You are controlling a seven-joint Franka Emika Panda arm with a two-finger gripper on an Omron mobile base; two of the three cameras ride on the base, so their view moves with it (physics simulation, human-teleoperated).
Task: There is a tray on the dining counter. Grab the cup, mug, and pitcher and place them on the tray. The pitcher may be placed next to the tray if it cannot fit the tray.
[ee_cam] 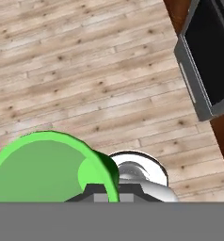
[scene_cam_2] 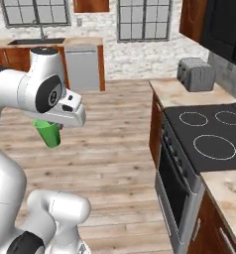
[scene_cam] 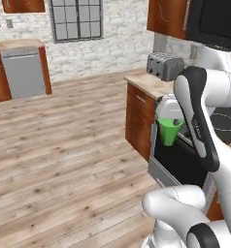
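A bright green cup [scene_cam: 169, 131] hangs in the air over the wooden floor, beside the stove front. My gripper [scene_cam: 171, 120] is shut on its rim from above, one finger inside and one outside. From the right base view the cup [scene_cam_2: 50, 134] hangs under the white hand, with the gripper [scene_cam_2: 48, 123] at its top edge. In the hand view the cup [ee_cam: 41, 172] is seen from above, its open mouth at the lower left, and the gripper [ee_cam: 107, 192] pinches its right wall. The tray, mug, pitcher and dining counter are out of view.
A stove with a black cooktop [scene_cam_2: 209, 134] and dark oven door [scene_cam: 178, 162] stands to the right, also the oven door [ee_cam: 208, 61]. A grey toaster [scene_cam_2: 195, 74] sits on the counter beyond. Open wood floor [scene_cam: 64, 160] stretches left toward a dishwasher [scene_cam: 23, 72].
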